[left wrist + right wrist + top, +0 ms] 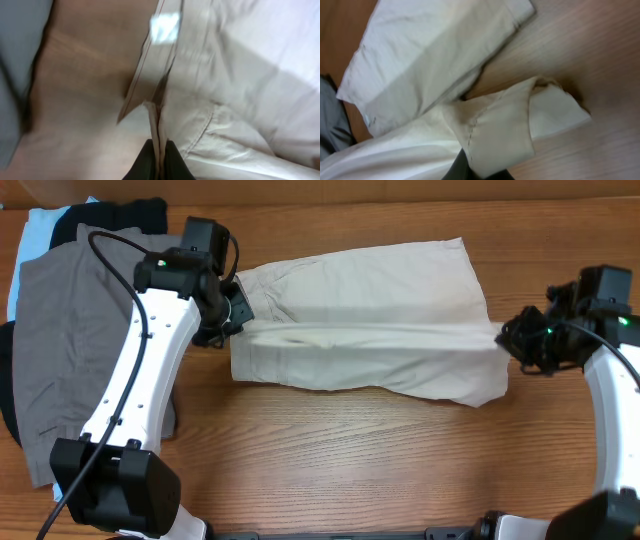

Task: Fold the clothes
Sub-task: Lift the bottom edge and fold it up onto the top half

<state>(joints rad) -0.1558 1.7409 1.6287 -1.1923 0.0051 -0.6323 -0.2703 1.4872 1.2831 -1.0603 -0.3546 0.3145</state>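
beige shorts (370, 320): partly lifted off the wooden table (350, 470), spread lengthwise from left to right, waistband at the left end and leg openings at the right. a long crease runs along the middle, pulled taut between the two claws.
left claw (235, 315): clamped together on the waistband edge at the left end of the shorts. in the left wrist view its dark fingers (145, 162) pinch a thin fold of cloth between them.
right claw (510, 338): clamped together on the hem of a leg opening at the right end. in the right wrist view the hem folds over the dark fingers (457, 167) and hides most of them.
white label (165, 27): inside the waistband, blurred, its print unreadable.
gray shorts (70, 350): flat on the far left of the table, partly under the left arm, apart from the beige shorts.
black garment (115, 218): at the top left corner, under the upper edge of the gray shorts.
light-blue garment (40, 230): at the top left, showing beside the black one.
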